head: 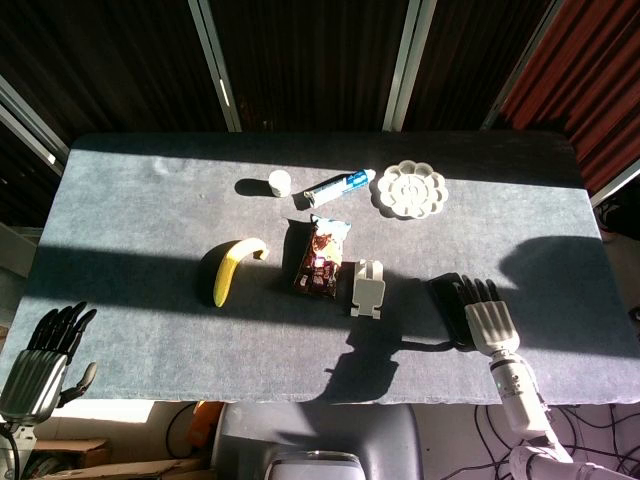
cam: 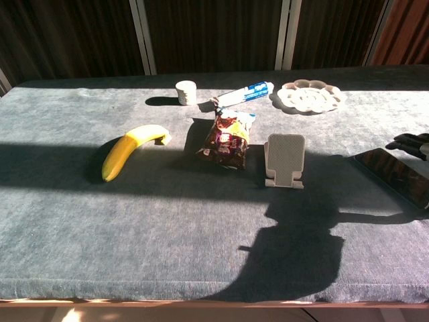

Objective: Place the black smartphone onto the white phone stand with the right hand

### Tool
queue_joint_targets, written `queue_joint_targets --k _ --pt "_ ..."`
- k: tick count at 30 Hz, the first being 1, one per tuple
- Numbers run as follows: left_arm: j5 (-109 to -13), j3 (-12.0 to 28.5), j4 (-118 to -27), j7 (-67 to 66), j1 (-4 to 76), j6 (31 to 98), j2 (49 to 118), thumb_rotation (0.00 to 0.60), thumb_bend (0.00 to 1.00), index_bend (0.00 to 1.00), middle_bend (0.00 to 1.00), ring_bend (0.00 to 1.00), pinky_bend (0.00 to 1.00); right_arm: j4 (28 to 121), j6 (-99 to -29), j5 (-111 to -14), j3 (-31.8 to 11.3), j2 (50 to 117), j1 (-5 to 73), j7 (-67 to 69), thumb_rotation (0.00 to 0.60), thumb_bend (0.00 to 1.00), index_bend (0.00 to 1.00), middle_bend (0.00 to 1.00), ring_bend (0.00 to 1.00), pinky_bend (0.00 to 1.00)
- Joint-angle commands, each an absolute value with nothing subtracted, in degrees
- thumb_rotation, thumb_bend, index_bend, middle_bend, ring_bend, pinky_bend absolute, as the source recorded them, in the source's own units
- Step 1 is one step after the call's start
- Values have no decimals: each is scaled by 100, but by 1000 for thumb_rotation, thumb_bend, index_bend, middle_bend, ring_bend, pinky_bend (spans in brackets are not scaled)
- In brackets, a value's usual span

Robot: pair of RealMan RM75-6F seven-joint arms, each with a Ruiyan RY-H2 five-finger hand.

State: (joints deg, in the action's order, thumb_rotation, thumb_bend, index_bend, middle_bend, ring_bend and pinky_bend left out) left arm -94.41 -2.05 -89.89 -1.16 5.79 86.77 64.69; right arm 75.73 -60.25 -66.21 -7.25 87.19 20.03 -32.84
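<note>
Bare table lies between the white phone stand and the black smartphone, so a hand can pass there. The snack bag sits just beside the stand's other side, with the banana further along

One black smartphone, right of the one white phone stand. Left of the stand: one snack packet and one banana. Behind it: one small white cup, one blue-and-white tube, one white flower-shaped dish
</note>
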Motion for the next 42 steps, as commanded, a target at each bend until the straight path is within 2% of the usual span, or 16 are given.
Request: queue_joint_targets --k 1,12,20,26,29,34,42 --pt "-9431 -204 -8993 -134 576 8670 6476 600 395 0 0 0 71 7377 -5953 -6450 -783 8719 2072 -3338 600 236 1 0 0 0" --pt "-9278 -175 -9030 -395 601 8509 6556 600 395 0 0 0 72 6388 -5385 -5636 -1142 8831 2619 -3749 600 236 0 0 0 0" --pt "-9093 -120 -9065 -727 697 8252 6669 600 394 0 0 0 73 4858 -4636 -5030 -1456 9323 3350 -4013 600 237 0 0 0 0" --pt "-8917 -66 -9081 -953 776 8060 6751 600 395 0 0 0 73 4057 -4381 -5092 -1501 9514 3668 -3834 600 236 5 0 0 0" --pt "-8859 -55 -9094 -1037 801 7997 6777 600 395 0 0 0 73 4120 -4059 -5209 -1424 9364 3660 -3522 600 236 21 0 0 0" --pt "-8851 -58 -9114 -1076 795 8021 6780 600 394 0 0 0 73 5041 -3124 -5405 -1286 8569 3544 -2663 600 236 58 18 0 0" --pt "-8876 -68 -9115 -1042 774 8088 6764 600 394 0 0 0 73 5555 -2925 -5903 -1076 7997 3525 -1972 600 263 104 83 0 0"
